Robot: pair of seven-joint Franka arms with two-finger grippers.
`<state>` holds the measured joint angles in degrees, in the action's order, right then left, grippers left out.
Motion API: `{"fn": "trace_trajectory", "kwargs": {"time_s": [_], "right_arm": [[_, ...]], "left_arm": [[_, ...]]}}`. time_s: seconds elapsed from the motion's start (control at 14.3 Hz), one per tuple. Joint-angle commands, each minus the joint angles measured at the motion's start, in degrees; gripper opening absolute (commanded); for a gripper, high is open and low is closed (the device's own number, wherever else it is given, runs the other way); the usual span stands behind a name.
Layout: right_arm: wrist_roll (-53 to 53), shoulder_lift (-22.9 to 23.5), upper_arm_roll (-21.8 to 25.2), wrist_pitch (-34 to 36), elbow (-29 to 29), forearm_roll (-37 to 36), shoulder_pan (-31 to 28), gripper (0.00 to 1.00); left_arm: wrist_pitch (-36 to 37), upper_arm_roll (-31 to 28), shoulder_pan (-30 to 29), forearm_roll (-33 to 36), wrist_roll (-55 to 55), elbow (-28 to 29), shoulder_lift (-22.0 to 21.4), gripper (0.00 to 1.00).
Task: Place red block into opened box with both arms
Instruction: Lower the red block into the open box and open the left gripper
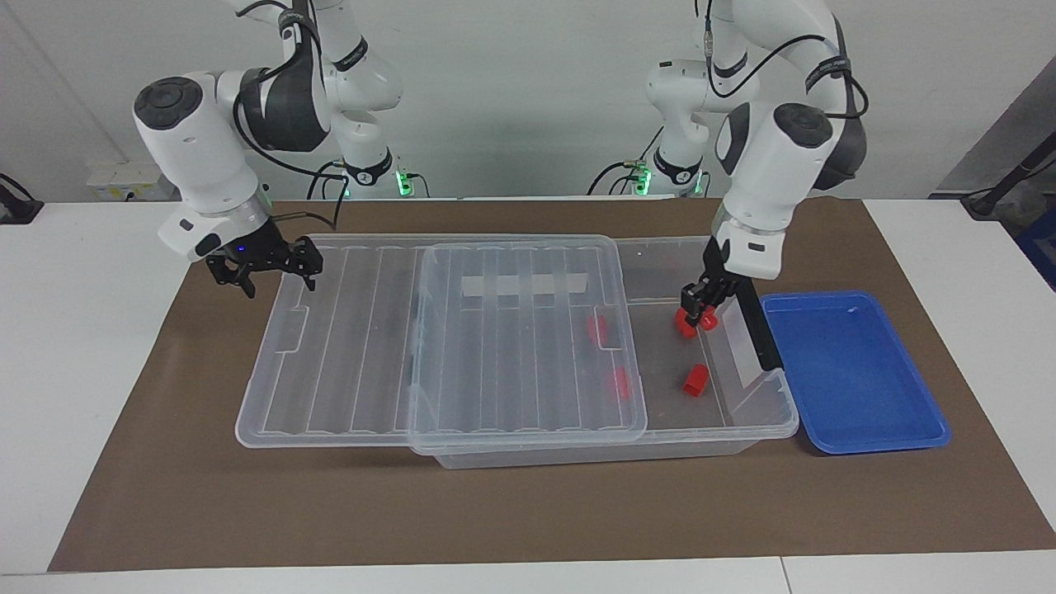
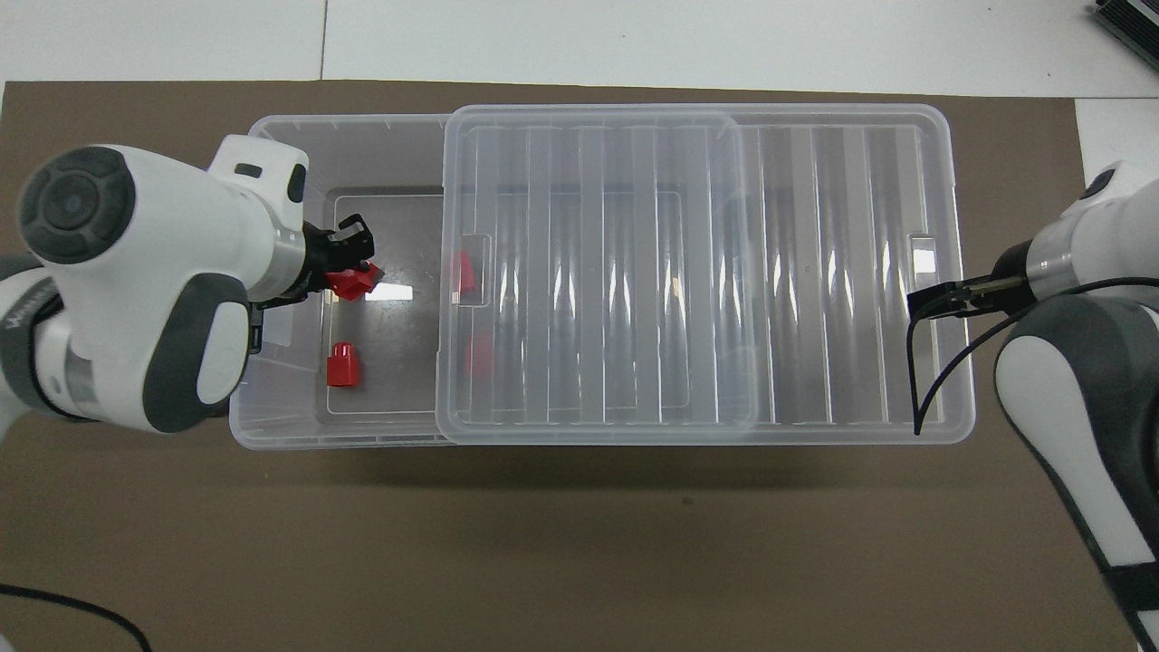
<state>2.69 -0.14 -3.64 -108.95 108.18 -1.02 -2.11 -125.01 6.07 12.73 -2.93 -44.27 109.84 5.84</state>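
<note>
The clear box (image 1: 734, 441) (image 2: 272, 131) lies lengthwise, its ribbed lid (image 1: 495, 346) (image 2: 598, 272) slid toward the right arm's end, leaving the end toward the left arm open. My left gripper (image 1: 700, 312) (image 2: 351, 268) hangs over that open end, shut on a red block (image 1: 707, 321) (image 2: 347, 282). Two other red blocks lie on the box floor. Two more (image 1: 597, 328) (image 1: 620, 382) show through the lid. My right gripper (image 1: 262, 266) (image 2: 933, 299) is open, with nothing in it, at the overhanging end of the lid.
A shallow blue tray (image 1: 850, 379) sits beside the box at the left arm's end of the table, with nothing in it. A dark latch (image 1: 755, 322) stands on the box wall facing the tray. Brown mat (image 1: 495, 511) covers the table under everything.
</note>
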Motion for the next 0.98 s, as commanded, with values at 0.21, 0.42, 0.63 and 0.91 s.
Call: {"fn": "trace_trajectory", "kwargs": {"time_s": [0.21, 0.42, 0.63, 0.91], "right_arm": [[-11.74, -2.68, -0.31, 0.75, -1.20, 0.41, 4.49, 1.00], [-12.45, 0.13, -0.31, 5.83, -8.66, 0.41, 4.66, 1.00], [-12.45, 1.11, -0.23, 10.15, -14.39, 0.23, 4.58, 1.00], [-12.45, 1.02, -0.22, 14.11, -17.48, 0.32, 3.61, 1.00]], "left_arm": [[-10.77, -0.98, 3.01, 3.89, -1.79, 13.38, -3.12, 0.00], [-15.33, -1.06, 2.92, 6.96, -1.87, 13.65, 1.70, 0.00], [-17.28, -1.15, 2.13, 7.42, -1.96, 13.56, 4.78, 0.00], [-17.90, -1.41, 2.04, 9.87, -2.23, 12.86, 7.87, 0.00]]}}
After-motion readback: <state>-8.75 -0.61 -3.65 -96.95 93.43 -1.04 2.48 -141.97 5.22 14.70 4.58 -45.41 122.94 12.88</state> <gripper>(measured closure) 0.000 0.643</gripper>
